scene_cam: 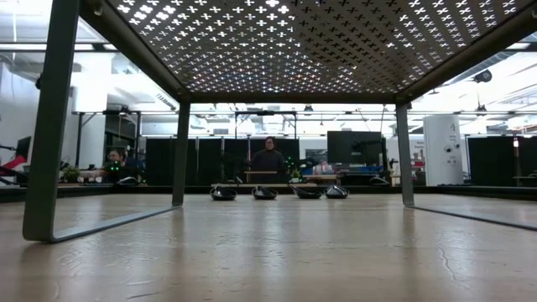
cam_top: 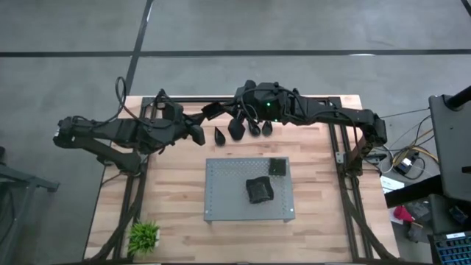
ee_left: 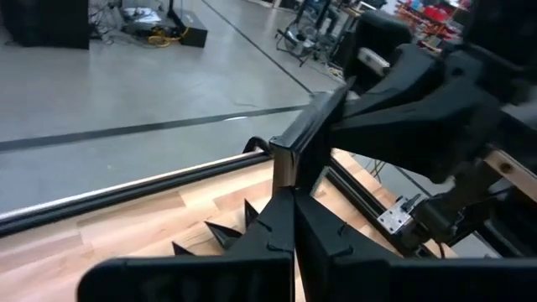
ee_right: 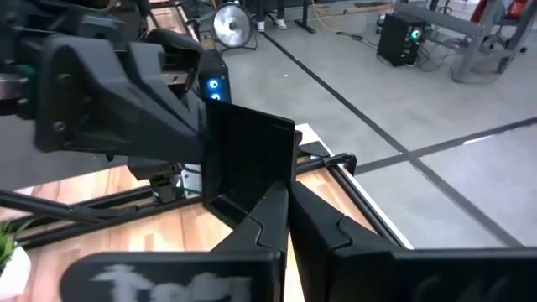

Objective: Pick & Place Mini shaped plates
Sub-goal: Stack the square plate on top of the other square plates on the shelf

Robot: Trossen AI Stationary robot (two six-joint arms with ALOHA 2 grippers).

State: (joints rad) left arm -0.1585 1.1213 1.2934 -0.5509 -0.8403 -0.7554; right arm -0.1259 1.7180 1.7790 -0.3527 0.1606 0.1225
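Wooden worktop (cam_top: 176, 191) carries a grey perforated board (cam_top: 228, 195) at centre, with a square plate (cam_top: 277, 167) and dark heap (cam_top: 259, 191) on it. Teardrop plates (cam_top: 220, 136) lie in a row at twelve o'clock – the right gripper (cam_top: 212, 110) pinches a square plate (ee_right: 247, 164) there, facing the left gripper (cam_top: 199, 137), whose jaws are pressed together

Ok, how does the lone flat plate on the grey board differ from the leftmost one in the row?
The board plate is square; the row plate is teardrop-shaped. The board plate sits on the grey board; the row plate lies on the table. Both are black and ungripped.
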